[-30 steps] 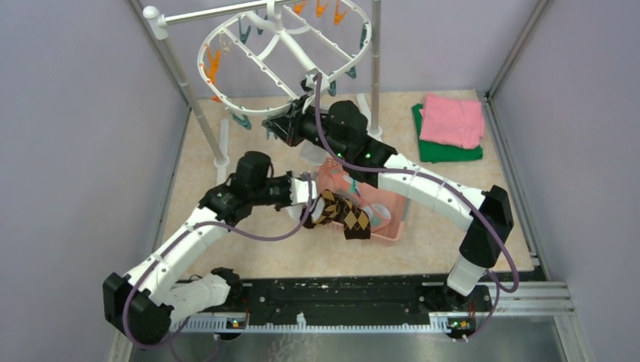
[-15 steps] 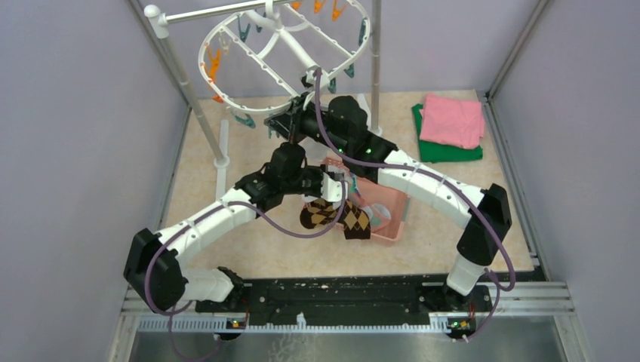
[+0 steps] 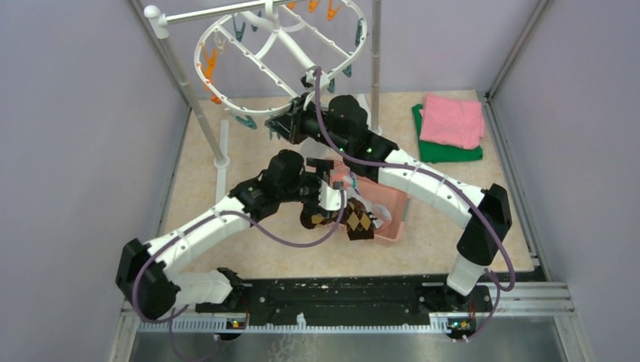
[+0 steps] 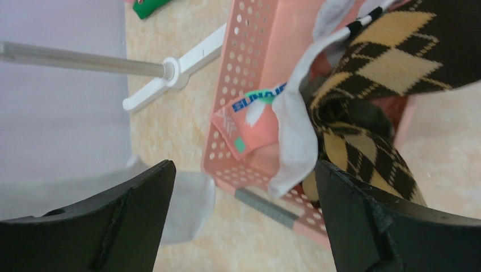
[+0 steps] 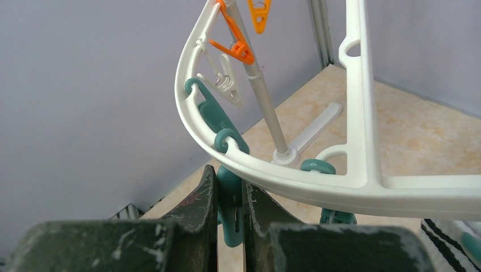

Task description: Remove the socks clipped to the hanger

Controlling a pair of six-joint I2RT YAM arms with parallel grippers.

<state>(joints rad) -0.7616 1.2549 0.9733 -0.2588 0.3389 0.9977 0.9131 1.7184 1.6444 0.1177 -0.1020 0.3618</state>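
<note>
Under the white rim of the hanger (image 5: 340, 190), at the far side of the scene, my right gripper (image 5: 228, 190) has its two fingers pressed together on a teal clip (image 5: 230, 221). This clip hangs down from the rim. Higher on the same rim I see an orange clip (image 5: 233, 46). The hanger itself hangs tilted from the pole stand (image 3: 185, 83), at the far left.

Nearer to me, around the middle of the floor, my left gripper (image 4: 244, 173) hovers over the left side of a pink basket (image 4: 249, 73). Its fingers (image 4: 113, 226) are wide apart and hold nothing. The socks (image 4: 397, 62) lie in this basket: a brown-and-black diamond one hangs over the near wall, a second diamond one is below it, and a white one (image 4: 295, 136) is folded between them and the basket wall.

At the far right, well apart from both arms, a pink cloth (image 3: 453, 119) lies on a green cloth (image 3: 445, 153).
</note>
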